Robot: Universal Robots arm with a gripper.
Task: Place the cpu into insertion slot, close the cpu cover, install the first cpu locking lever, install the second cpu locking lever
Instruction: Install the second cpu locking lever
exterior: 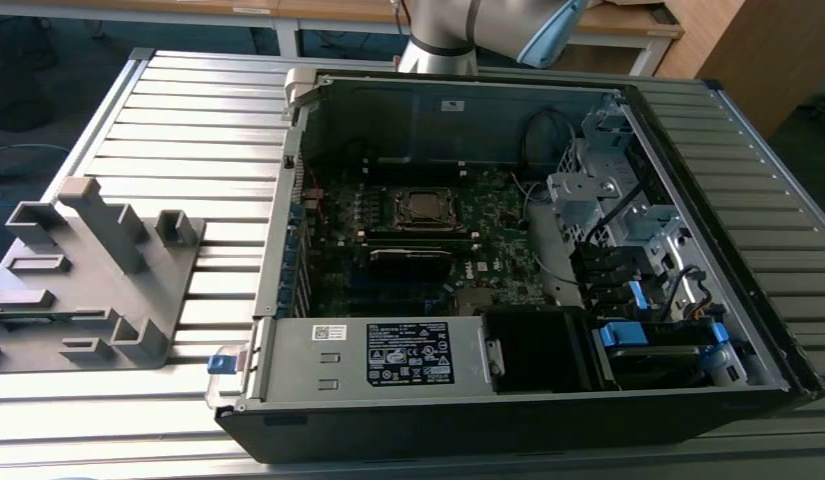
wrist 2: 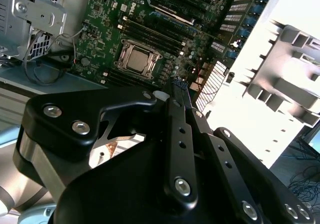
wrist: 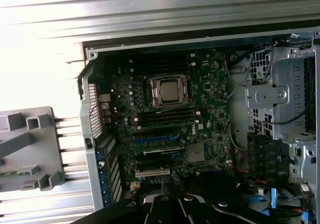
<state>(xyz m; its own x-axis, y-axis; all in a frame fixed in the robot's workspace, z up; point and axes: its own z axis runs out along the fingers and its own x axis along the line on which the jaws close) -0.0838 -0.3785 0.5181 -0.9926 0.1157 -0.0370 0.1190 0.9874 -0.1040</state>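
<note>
The cpu is a dull silver-tan square lying flat in the socket on the green motherboard inside the open computer case. The cpu cover, a silver frame, lies down flat around it. The same chip appears as the cpu and the cpu. My gripper hovers well above the board, away from the socket, its black fingers drawn together with nothing between them. The state of the locking levers is too small to tell.
A power supply with a black label fills the case's near side. A bank of black memory slots sits beside the socket. Metal drive cages and cables line the exterior view's right. A grey fixture stands on the slatted table.
</note>
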